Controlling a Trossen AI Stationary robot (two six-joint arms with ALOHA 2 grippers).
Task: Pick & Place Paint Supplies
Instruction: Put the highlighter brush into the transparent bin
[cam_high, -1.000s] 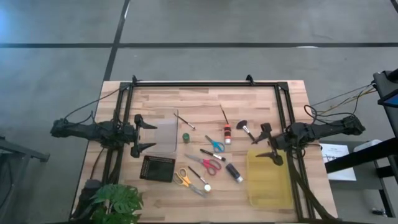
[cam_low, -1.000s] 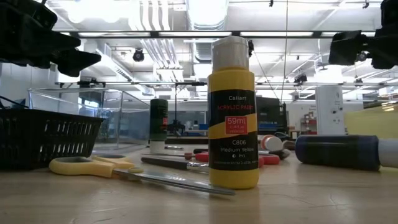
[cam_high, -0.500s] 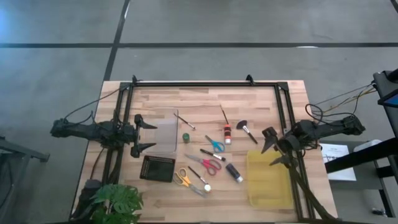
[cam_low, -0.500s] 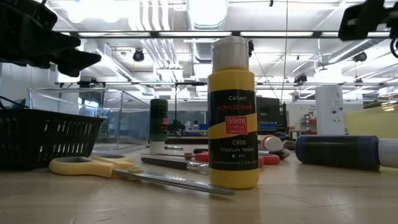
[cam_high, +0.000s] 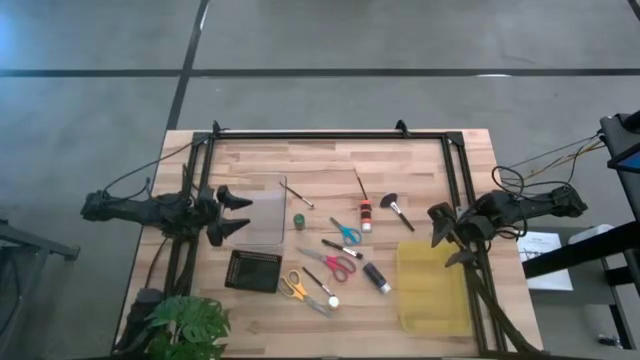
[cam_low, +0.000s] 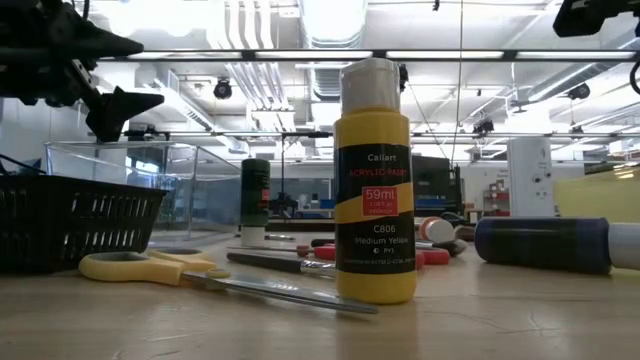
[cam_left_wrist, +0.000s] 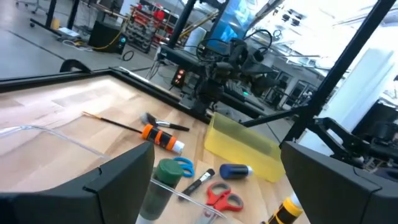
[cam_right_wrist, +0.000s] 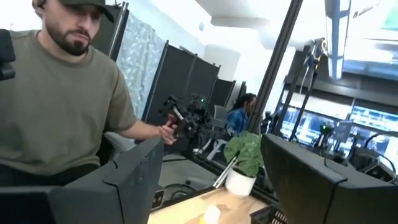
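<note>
Both end effectors open, empty: left end effector (cam_high: 238, 214) left of the clear bin (cam_high: 265, 212), right end effector (cam_high: 447, 236) right of it. Paint supplies right of the bin. Yellow paint bottle (cam_low: 374, 180): light, rigid, slick; grip mid-body. Scissors (cam_high: 293, 286): thin, grab the handles.

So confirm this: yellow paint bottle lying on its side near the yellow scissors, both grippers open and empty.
Not quite. The yellow paint bottle stands upright, as the low view shows. It is near the yellow scissors, and the left gripper and right gripper are open and empty.
</note>
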